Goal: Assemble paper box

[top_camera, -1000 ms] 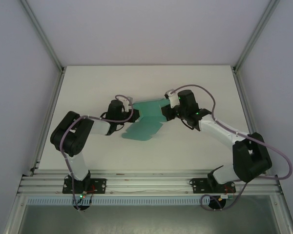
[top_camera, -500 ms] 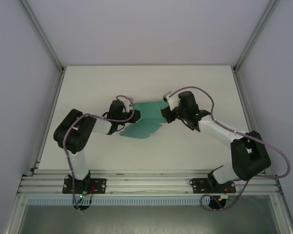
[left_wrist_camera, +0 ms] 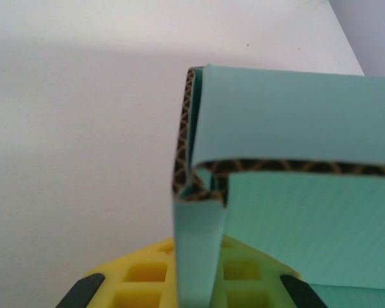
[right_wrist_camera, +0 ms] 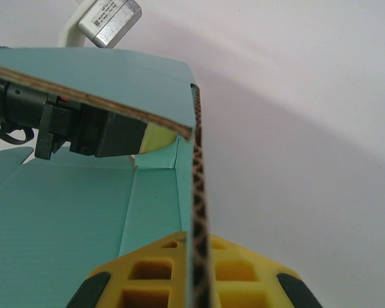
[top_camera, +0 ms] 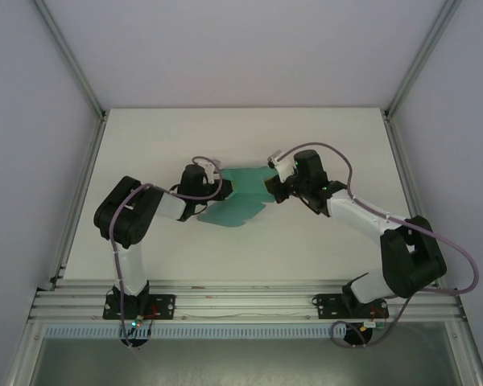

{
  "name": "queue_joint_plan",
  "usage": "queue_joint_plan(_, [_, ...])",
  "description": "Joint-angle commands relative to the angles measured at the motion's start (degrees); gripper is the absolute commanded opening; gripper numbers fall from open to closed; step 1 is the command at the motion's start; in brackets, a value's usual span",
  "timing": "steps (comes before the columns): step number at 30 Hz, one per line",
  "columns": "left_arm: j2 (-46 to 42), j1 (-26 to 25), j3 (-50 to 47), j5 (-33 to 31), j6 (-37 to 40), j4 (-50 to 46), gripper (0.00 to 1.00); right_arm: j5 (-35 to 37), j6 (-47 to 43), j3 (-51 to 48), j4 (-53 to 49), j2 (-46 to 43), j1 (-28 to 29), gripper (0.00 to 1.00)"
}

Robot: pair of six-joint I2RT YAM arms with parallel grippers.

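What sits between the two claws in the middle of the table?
The teal paper box. In the top view it spans the gap from the left gripper to the right gripper, and each grips one side.

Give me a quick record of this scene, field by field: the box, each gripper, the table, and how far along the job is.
box: teal corrugated card, partly folded, some panels raised, between the two arms at mid-table
left gripper: shut on a narrow flap at a folded corner of the box
right gripper: shut on an upright wall of the box, seen edge-on
table: white
stage: not yet a finished box; one panel lies spread toward the near side
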Motion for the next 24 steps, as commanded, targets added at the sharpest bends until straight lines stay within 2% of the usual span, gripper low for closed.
queue_joint_plan(1, [0.48,-0.70,3.20,-9.57,-1.40,-5.52,0.00,-0.54,-0.59,-0.77,-7.16,0.82,1.00,0.00])
queue_joint_plan(3, [-0.48,-2.03,4.15,-17.77,-1.71,-12.48,0.00,1.03,0.32,-1.61,-6.05,-0.48,1.53,0.00])
queue_joint_plan(7, [-3.77,-6.39,9.74,-39.01,-5.22,-30.54,0.00,7.39,0.44,-3.44,-3.62,-3.88,4.55,0.00])
queue_joint_plan(12, [-3.12,-6.62,12.35,-44.30,-11.36,-37.58,0.00,15.91,1.64,-4.46,-1.71,-6.68,7.54,0.00])
queue_joint_plan(20, [1.27,-6.89,18.73,-50.65,-15.02,-47.43,0.00,16.94,1.76,-4.16,-0.47,-6.54,8.50,0.00])
queue_joint_plan(24, [2.27,-7.12,21.43,-53.55,-14.44,-51.56,0.00,16.90,2.26,-4.63,1.13,-6.36,8.65,0.00])
